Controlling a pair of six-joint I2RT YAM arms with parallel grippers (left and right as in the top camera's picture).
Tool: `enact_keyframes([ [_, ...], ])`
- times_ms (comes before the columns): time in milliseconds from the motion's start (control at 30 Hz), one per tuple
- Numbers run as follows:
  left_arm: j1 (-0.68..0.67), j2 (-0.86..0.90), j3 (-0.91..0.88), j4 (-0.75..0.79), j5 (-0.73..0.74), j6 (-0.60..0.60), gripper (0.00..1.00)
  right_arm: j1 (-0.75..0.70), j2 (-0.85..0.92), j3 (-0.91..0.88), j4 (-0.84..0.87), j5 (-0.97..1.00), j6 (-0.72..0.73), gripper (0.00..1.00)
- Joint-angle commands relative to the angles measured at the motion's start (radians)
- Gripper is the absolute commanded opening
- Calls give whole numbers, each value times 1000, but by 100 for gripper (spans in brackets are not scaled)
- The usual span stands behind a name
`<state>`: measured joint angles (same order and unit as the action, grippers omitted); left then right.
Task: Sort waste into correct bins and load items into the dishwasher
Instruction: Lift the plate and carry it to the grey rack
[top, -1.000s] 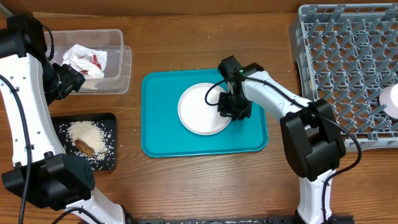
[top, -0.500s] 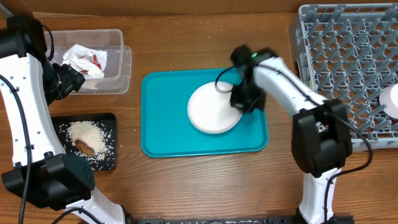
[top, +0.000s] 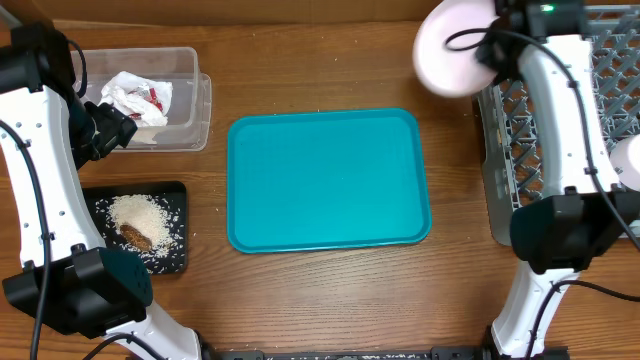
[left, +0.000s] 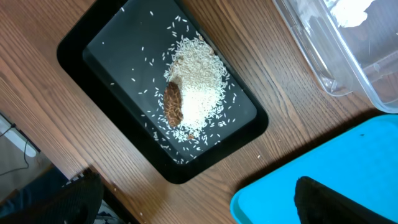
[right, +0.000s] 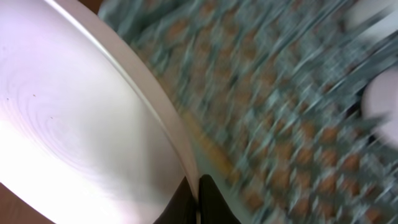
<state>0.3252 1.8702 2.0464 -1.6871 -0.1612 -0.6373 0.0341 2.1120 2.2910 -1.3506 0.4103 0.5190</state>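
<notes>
One plate held up beside the dish rack

One white plate (top: 450, 50) is up off the table (top: 320, 290), at the far side. It is just beside the left edge of the grey dish rack (top: 590, 100). The right gripper (top: 488, 50) has it by the rim. In the right wrist view its two fingers (right: 211, 202) are pinched on the thin edge of the plate. The rest of the plate spreads out up and to the left of them. From above, the plate sticks out to the left of the gripper, over the wood and not over the rack. The rack behind it is blurred in the wrist view. A small white dish (top: 630, 160) sits at the right edge of the rack, well apart from the plate.

The left gripper (top: 112, 128) hangs at the other side of the table, close to the clear tub (top: 200, 110). Its fingers are spread wide and hold nothing. The tub has a crumpled napkin (top: 130, 95) and a red wrapper (top: 153, 98) in it. Near the tub lies the black tray (top: 172, 195) with a heap of rice (top: 140, 212) and a brown scrap (top: 135, 236) on it. The big teal tray (top: 330, 180) lies in the middle of the table, between the two arms.
</notes>
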Motion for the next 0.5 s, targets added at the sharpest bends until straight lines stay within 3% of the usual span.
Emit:
enact_keyframes([
  [0, 2, -7, 2, -2, -2, -5, 100, -51, -28, 16, 85, 254, -3, 4],
  [167, 2, -7, 2, -2, -2, -6, 100, -83, -25, 2, 207, 439, -12, 4],
  [467, 2, -7, 2, -2, -2, -6, 100, -87, -24, -176, 384, 446, -105, 4],
])
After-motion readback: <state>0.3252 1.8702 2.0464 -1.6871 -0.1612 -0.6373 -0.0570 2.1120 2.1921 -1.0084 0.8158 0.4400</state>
